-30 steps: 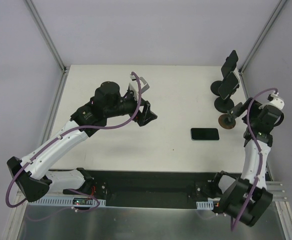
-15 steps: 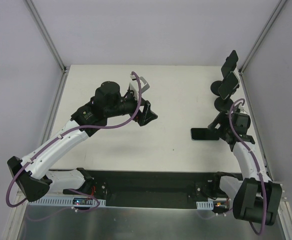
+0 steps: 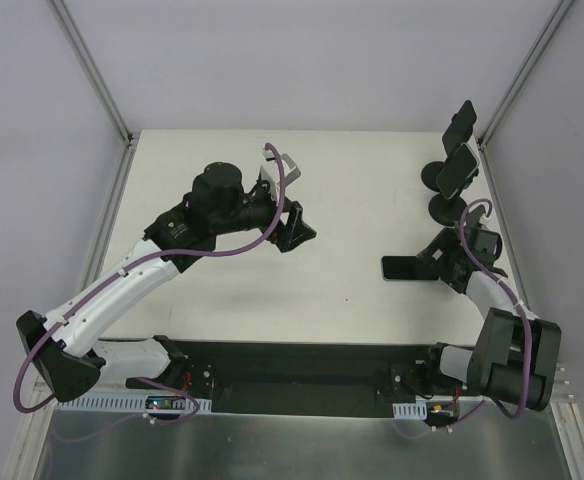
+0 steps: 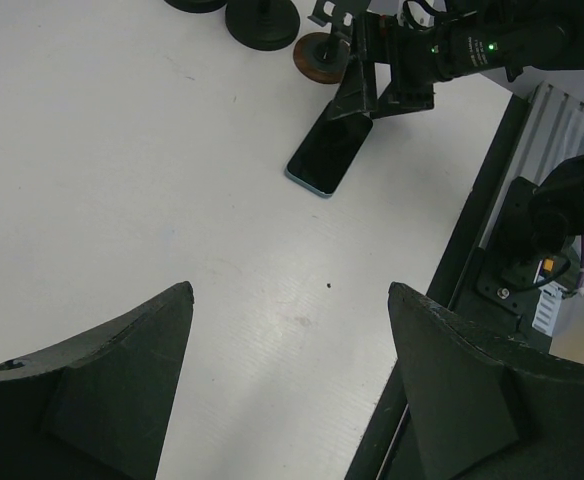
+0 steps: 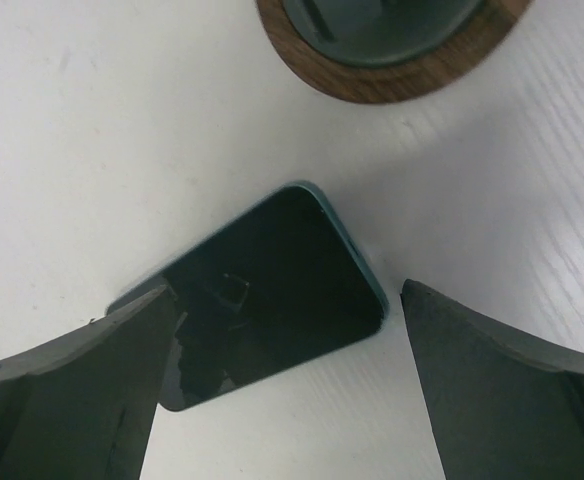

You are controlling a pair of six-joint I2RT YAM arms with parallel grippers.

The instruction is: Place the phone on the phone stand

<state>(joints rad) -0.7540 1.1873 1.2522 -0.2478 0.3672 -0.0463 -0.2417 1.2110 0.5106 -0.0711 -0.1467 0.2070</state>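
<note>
Since a second ago the right arm has folded down low, bringing the right gripper (image 3: 434, 261) to the single flat black slab phone (image 5: 272, 285) lying on the white table (image 3: 352, 190). Its jaws stand wide and flank the phone's end without clamping it. The left gripper (image 3: 297, 228) hangs unmoved over mid-table, its jaws spread and empty.

Three stands sit at the far right:
- The far black round-based stand (image 3: 439, 180) carries an upright dark phone (image 3: 461, 122).
- The near black round-based stand (image 3: 449, 209) carries a second upright phone (image 3: 457, 168).
- The round wood-rimmed stand (image 5: 392, 88) sits just beyond the flat phone.
</note>
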